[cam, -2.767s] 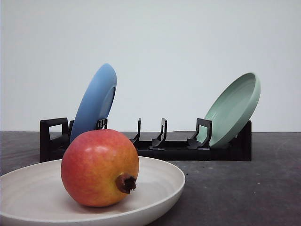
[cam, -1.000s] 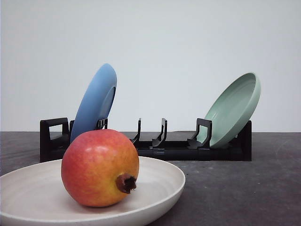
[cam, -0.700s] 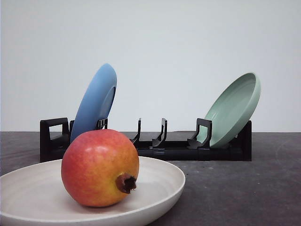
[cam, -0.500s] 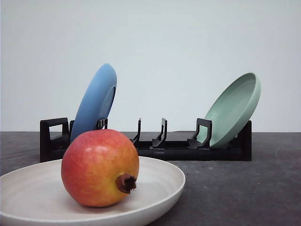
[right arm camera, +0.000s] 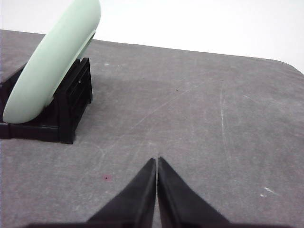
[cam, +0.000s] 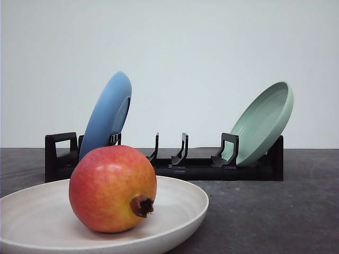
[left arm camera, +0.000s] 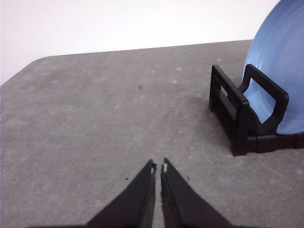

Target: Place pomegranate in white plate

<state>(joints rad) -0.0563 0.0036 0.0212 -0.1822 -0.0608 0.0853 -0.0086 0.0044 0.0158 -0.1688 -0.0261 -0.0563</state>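
The pomegranate sits inside the white plate, on the plate's floor, a little toward the 3 o'clock side of its middle. Its skin is red on top and goes to yellow-orange lower down, and its small dark brown calyx points to about 4 o'clock, toward the camera. The plate lies flat on the dark grey counter at the near edge of the front view.

Behind the plate, at 12 o'clock from it, a black dish rack stands across the counter. A blue plate leans in its slot at the 9 o'clock end, and a pale mint-green plate leans at the 3 o'clock end. The middle slots between them hold nothing.

In the left wrist view the left gripper hangs over bare counter with its fingers nearly together, only a thin slit between the tips, holding nothing. The rack's end and the blue plate are near it. In the right wrist view the right gripper has its fingers pressed together, also with nothing, near the mint-green plate's end of the rack.
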